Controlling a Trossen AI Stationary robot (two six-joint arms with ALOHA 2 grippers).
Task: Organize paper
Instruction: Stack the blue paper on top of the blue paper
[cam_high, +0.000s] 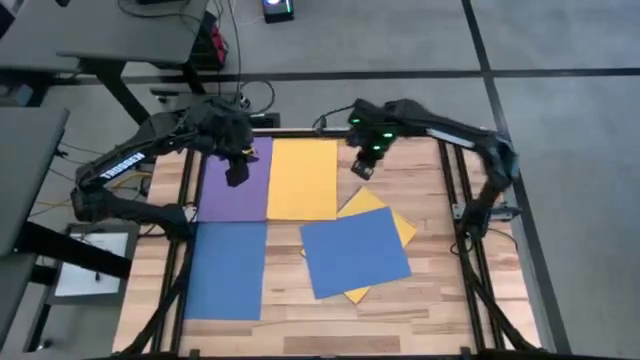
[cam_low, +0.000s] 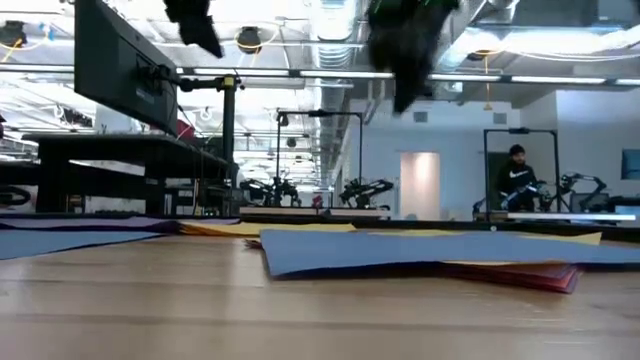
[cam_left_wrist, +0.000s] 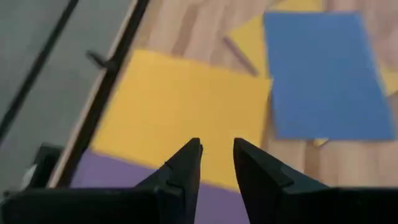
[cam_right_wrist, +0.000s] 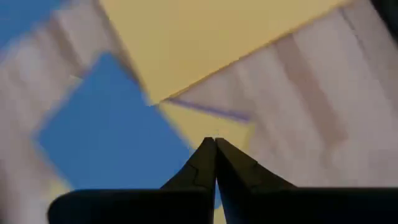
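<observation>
Three sheets (cam_high: 267, 180) lie adjacent; a pile (cam_high: 357, 247) lies rightward.

Table (cam_high: 420, 175) = pale wood planks w/ visible grain, satin finish, edged by dark metal frame rails (cam_high: 448, 190); purple sheet (cam_high: 235, 190), yellow sheet (cam_high: 303, 178) & blue sheets (cam_high: 355, 250) all thin matt paper, smooth, flat; gripper fingers (cam_left_wrist: 186, 171) matt black plastic-looking.

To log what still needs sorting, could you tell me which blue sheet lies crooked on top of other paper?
The blue sheet right of centre: it sits skewed on a yellow sheet, whereas the other blue sheet lies square at the table's left.
</observation>
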